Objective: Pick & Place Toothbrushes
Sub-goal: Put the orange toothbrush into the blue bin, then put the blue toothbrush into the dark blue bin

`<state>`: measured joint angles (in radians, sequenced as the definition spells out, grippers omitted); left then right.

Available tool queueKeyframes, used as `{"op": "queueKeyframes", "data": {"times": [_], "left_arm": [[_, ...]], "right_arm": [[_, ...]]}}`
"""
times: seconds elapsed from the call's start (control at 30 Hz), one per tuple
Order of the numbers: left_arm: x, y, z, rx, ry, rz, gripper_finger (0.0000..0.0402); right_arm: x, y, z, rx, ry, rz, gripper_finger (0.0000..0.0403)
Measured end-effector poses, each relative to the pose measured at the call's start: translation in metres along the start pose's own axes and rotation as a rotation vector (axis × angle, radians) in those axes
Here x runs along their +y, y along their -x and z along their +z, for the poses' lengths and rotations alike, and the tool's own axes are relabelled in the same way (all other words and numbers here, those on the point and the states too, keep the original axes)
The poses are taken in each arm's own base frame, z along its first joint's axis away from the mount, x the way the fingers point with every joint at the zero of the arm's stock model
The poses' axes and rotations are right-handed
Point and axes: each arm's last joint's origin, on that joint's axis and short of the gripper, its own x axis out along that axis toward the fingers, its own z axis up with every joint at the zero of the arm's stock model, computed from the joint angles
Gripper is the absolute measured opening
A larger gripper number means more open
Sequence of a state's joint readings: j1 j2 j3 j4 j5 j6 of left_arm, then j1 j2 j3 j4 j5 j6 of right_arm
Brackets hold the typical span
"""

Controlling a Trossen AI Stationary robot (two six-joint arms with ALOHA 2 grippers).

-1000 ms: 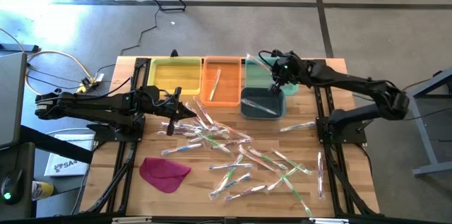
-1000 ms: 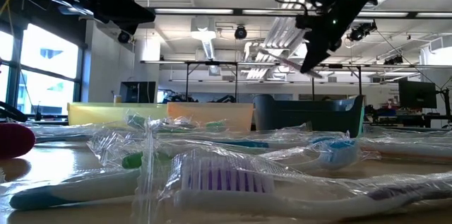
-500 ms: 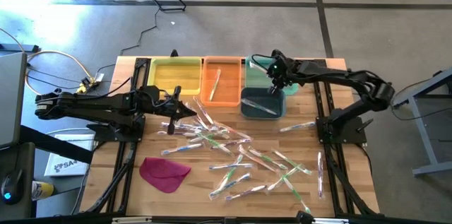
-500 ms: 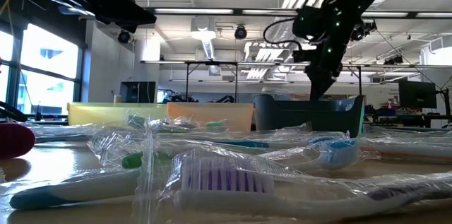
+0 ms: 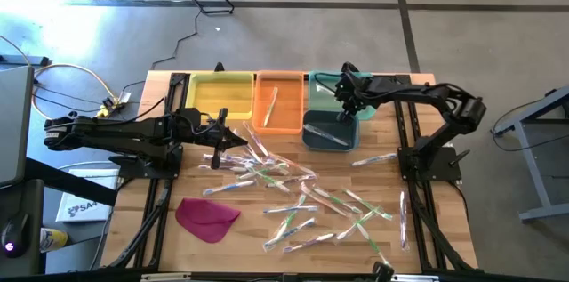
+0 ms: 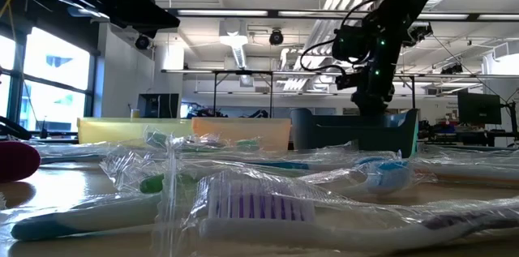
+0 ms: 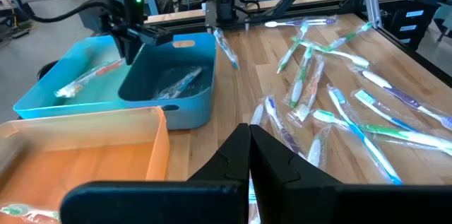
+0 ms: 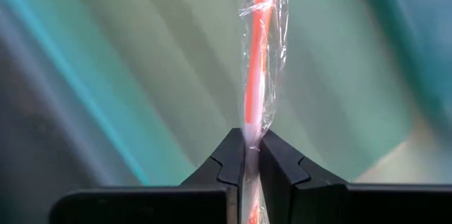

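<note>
Several wrapped toothbrushes (image 5: 293,189) lie scattered on the wooden table. My right gripper (image 5: 345,108) reaches down into the light teal bin (image 5: 322,86) and is shut on a wrapped toothbrush with an orange handle (image 8: 258,54). The left wrist view shows that gripper (image 7: 131,44) over the bin and the toothbrush (image 7: 88,79) low inside it. My left gripper (image 5: 242,141) hovers shut and empty above the pile's far left part; its fingertips (image 7: 248,136) are closed together. My right gripper pinches the wrapped toothbrush at one end (image 8: 248,128) between its two fingers. The fingers come from above, slanting steeply down, and the toothbrush sticks out sideways from the tips, at a wide angle to the fingers. Whether its far end rests on the bin floor I cannot tell.
A yellow bin (image 5: 218,95), an orange bin (image 5: 278,104) holding a toothbrush, and the teal bin stand in a row at the far edge. A dark blue-grey bin (image 5: 329,140) with a toothbrush sits just in front. A magenta cloth (image 5: 206,215) lies near left.
My right gripper has sunk from above the bins down into the teal bin and tipped to point more steeply down. It has kept the orange-handled toothbrush, which has gone down with it behind the dark bin's rim.
</note>
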<state>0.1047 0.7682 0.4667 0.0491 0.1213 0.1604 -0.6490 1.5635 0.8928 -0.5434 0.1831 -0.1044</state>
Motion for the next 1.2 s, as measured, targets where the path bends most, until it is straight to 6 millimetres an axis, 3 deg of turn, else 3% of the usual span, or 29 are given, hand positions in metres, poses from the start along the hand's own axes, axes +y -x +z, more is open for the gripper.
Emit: {"op": "queueKeyframes", "data": {"times": [0.4,0.73,1.07,1.2], "left_arm": [[0.000,0.000,0.000,0.000,0.003,0.000,0.0000],[0.000,0.000,0.000,0.000,0.002,0.000,0.0000],[0.000,0.000,0.000,0.000,0.002,0.000,0.0000],[0.000,0.000,0.000,0.000,0.001,0.000,0.0000]], "right_arm": [[-0.029,-0.005,-0.005,0.020,-0.104,-0.032,0.0019],[-0.029,-0.005,-0.005,0.012,-0.107,0.022,0.0020],[-0.029,-0.005,-0.005,0.014,-0.130,0.011,0.0092],[-0.029,-0.005,-0.005,0.014,-0.132,0.010,0.0100]]}}
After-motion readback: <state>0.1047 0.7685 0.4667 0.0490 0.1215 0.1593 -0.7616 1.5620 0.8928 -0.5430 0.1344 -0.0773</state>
